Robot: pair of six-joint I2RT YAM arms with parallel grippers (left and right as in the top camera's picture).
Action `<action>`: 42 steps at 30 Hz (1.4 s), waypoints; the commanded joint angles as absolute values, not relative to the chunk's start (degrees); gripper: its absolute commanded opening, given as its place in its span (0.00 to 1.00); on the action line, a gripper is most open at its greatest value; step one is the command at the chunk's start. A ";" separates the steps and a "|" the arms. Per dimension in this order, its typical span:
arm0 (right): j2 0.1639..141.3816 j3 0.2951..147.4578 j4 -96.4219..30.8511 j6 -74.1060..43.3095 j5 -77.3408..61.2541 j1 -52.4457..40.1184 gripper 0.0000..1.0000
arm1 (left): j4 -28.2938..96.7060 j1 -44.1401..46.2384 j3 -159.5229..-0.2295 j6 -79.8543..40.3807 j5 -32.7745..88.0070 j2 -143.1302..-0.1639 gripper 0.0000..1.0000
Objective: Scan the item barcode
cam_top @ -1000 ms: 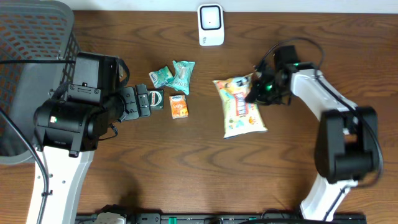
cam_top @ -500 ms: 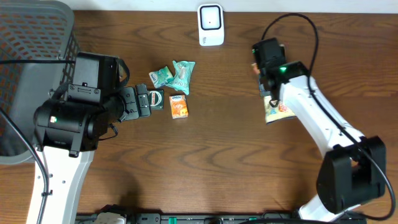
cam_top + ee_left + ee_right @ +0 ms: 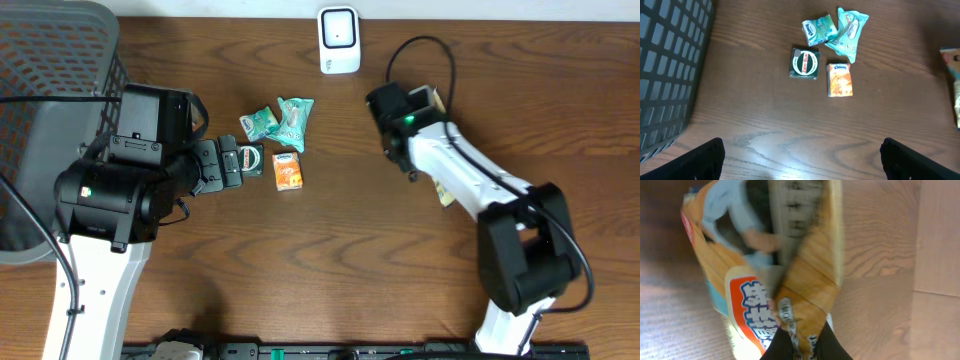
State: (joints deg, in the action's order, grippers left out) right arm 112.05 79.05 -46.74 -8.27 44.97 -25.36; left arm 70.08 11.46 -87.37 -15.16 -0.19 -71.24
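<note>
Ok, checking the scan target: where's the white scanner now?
In the overhead view, the white scanner sits at the table's far edge, beyond the teal packets and left of the snack bag in the right gripper.

Left arm (image 3: 110, 190) points rightward, its left gripper (image 3: 800, 150) spread wide. Right arm (image 3: 470, 175) reaches forward-left, its right gripper (image 3: 802, 341) seemingly pinched tight.
</note>
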 commanded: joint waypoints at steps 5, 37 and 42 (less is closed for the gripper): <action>112.75 80.51 -49.06 -10.55 45.41 -34.94 0.20 | 70.11 11.55 -87.99 -15.05 -0.71 -71.16 0.98; 113.23 84.51 -59.61 3.49 -16.51 -10.00 0.01 | 70.11 11.55 -87.99 -15.05 -0.71 -71.16 0.98; 113.27 75.85 -51.07 2.59 -16.64 -10.31 0.01 | 70.11 11.55 -87.99 -15.05 -0.71 -71.16 0.98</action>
State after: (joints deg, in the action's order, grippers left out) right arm 113.21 79.59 -53.19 1.56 -14.37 -10.09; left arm 70.06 11.46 -87.37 -15.16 -0.21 -71.24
